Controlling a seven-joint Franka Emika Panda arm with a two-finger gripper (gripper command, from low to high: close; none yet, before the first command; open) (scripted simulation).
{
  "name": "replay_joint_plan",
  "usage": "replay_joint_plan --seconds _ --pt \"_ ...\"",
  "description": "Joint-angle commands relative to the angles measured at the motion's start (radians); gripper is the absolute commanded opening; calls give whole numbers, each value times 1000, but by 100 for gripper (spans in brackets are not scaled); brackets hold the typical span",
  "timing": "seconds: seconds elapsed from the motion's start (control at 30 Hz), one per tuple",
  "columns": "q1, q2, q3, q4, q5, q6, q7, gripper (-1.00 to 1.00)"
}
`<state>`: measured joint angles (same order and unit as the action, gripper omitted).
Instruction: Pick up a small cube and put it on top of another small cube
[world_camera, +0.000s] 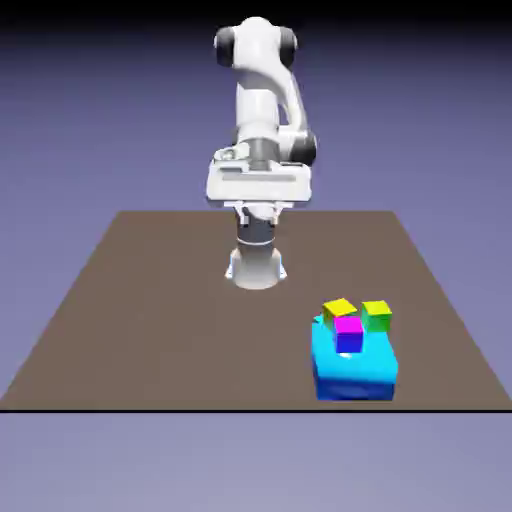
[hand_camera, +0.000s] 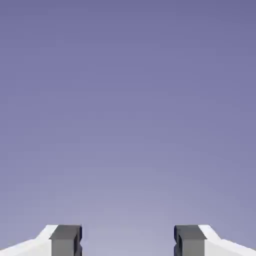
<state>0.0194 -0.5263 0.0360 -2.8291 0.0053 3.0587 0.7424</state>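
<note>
Blue block: I see this big block (world_camera: 354, 367) far from me, on the table (world_camera: 190, 320).
Small cubes: purple (world_camera: 348, 335), yellow (world_camera: 339, 310) and green (world_camera: 377, 318), by its top.
Pincer: mine (hand_camera: 128, 241) is wide apart.

From the exterior view, I saw a flat brown rectangular counter (world_camera: 200, 320) lit evenly but dimly, while the glossy bright-blue rounded block (world_camera: 353, 362) carried pale highlights. The blue-violet backdrop (world_camera: 90, 120) darkened to black up top. My hand view looked soft, brighter towards the bottom.
</note>
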Motion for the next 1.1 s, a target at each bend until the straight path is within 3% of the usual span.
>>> replay_joint_plan --seconds 0.0,0.47,1.07 --pt "6 36 30 -16 4 18 1 0" --pt "90 528 434 -231 64 261 16 0" --pt "90 528 434 -231 64 261 16 0"
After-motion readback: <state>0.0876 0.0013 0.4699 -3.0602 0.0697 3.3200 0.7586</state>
